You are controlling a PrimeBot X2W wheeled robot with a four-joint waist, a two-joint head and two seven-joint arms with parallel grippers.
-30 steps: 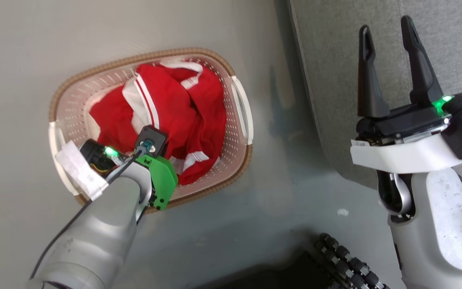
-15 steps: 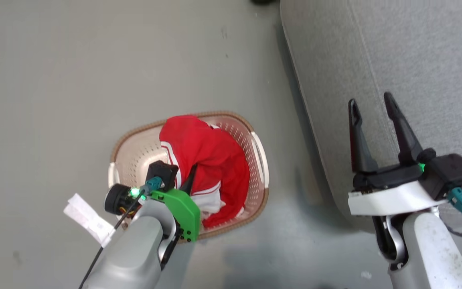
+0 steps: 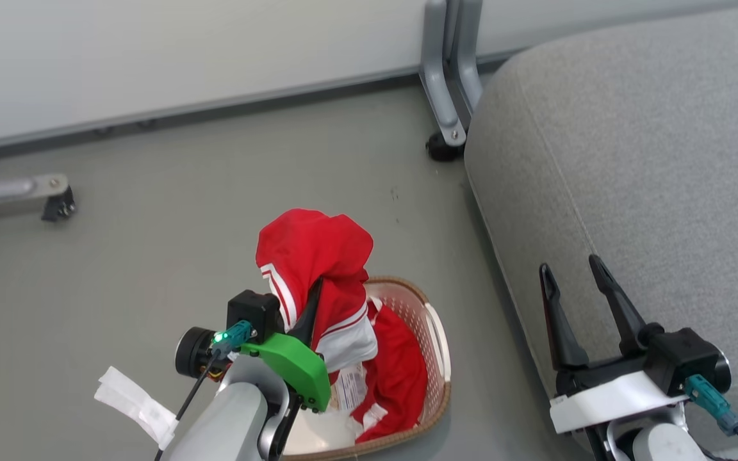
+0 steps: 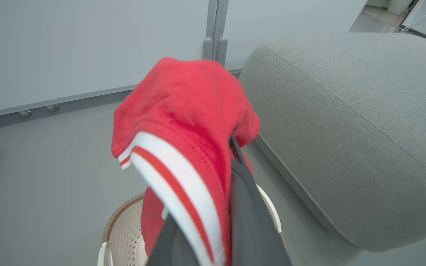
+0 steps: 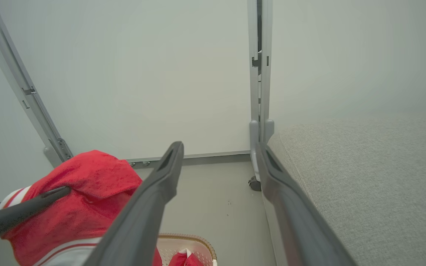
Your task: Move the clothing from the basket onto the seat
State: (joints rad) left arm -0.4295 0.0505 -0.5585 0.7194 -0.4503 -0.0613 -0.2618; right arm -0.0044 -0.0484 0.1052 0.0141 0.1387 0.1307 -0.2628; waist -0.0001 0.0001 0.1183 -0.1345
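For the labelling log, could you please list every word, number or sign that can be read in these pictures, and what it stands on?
No text can be read.
The white tag on the clothing carries print too small to read.

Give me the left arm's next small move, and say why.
Probably carry the left gripper rightward to above the seat, without opening it. It is shut on a red garment that hangs above the basket, and the grey seat lies just right of the basket.
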